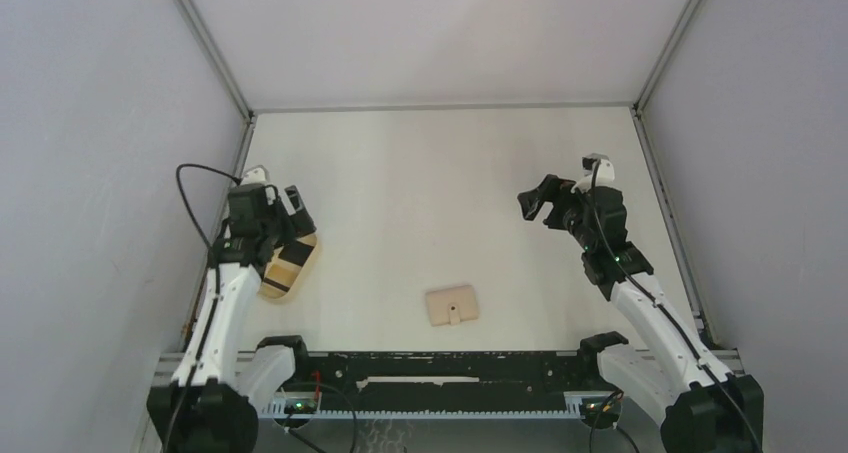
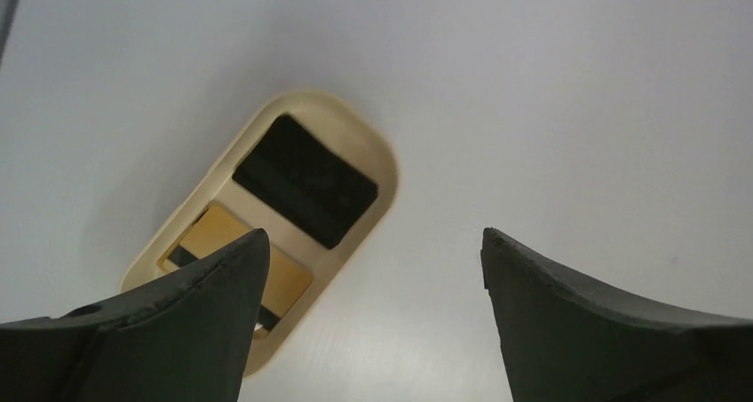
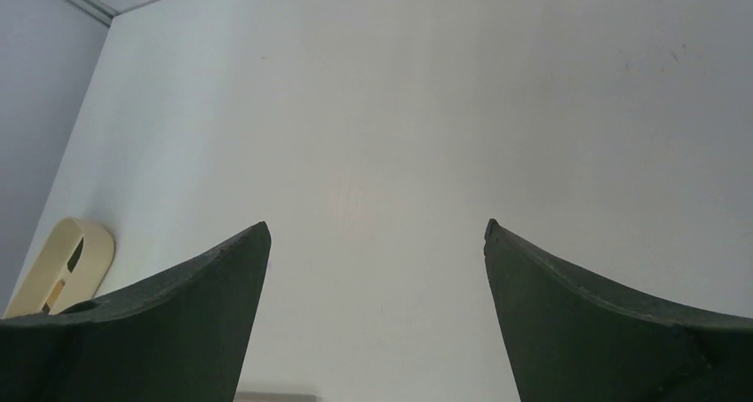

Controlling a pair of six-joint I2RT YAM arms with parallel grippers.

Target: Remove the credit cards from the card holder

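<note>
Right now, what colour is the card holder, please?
The card holder is beige-tan, clearest in top external view.

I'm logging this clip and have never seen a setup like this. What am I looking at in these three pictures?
Two robot arms are bolted at the near edge of a table. The wide picture looks down from above. The other two come from a camera on each wrist, and the dark wedges are that hand's own fingers. The left hand hovers open over an oval tray holding a black card and a tan card. The closed card holder lies near the front middle. The right hand is open and empty.
</note>
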